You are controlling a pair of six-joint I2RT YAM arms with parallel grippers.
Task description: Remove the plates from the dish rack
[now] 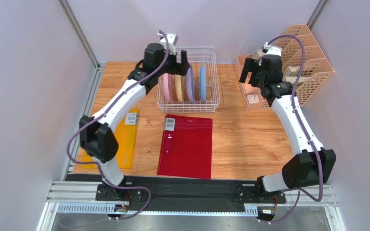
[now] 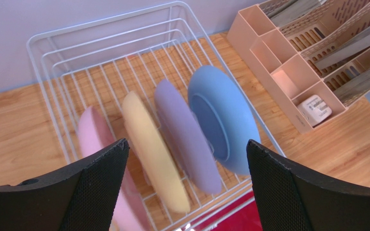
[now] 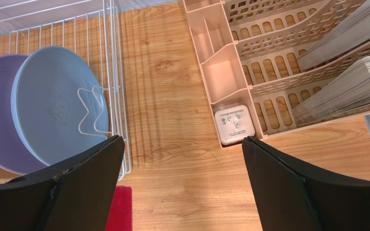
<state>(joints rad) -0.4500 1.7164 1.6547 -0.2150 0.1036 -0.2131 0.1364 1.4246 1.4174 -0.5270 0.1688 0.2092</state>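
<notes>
Left arm (image 1: 124,98), right arm (image 1: 295,122): same build. White tube links; rounded black joint housings at shoulder, elbow and wrist. Lilac-grey cable (image 1: 68,144) loops outside each arm, base to wrist. Bases (image 1: 117,192): flat black plates, thin reddish wires beside them. Pale camera block (image 1: 172,40) atop each wrist. Left gripper (image 1: 178,65), right gripper (image 1: 249,77): black. Left fingers (image 2: 95,192): broad, wedge-shaped, matte black, fine dotted texture on inner faces. Right fingers (image 3: 76,192): same shape, smoother, edges faintly scuffed.
</notes>
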